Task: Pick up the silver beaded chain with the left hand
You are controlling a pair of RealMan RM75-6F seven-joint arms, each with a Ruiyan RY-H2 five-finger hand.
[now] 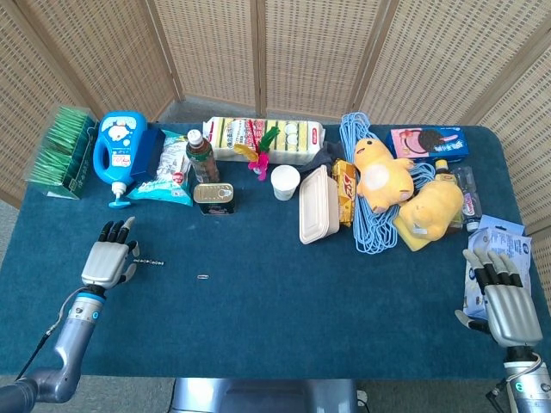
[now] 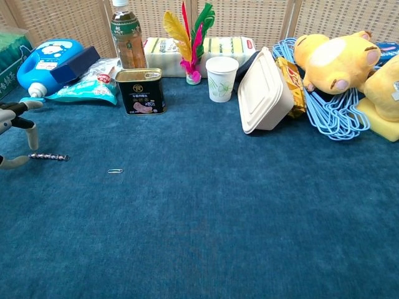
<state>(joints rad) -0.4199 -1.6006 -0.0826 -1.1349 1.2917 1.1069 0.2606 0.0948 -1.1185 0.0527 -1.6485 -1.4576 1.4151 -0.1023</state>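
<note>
The silver beaded chain [image 1: 151,261] lies flat and straight on the blue surface [image 1: 275,310] at the left, its left end just at the fingertips of the left hand [image 1: 108,258]. In the chest view the chain [image 2: 48,157] runs left to right, and two fingers [image 2: 30,129] of that hand reach in from the left edge, one above the chain's left end and one curling low beside it; the fingers are spread apart and whether either touches the chain I cannot tell. From the head view the left hand lies palm down with fingers extended toward the far side, holding nothing.

The right hand [image 1: 501,297] is held above the near right corner, fingers extended and apart, nothing in it, with a pale blue packet [image 1: 495,249] just beside and partly under its fingertips.

A small paper clip [image 1: 203,277] lies to the right of the chain, apart from it. Further back stand a dark tin can [image 2: 141,91], a green-tea bottle [image 2: 125,34], a blue detergent jug [image 2: 43,59], a paper cup [image 2: 221,78] and a beige clamshell box [image 2: 267,90]. Yellow plush toys [image 1: 383,172] sit on a pile of blue hangers [image 1: 366,219] at the far right.
</note>
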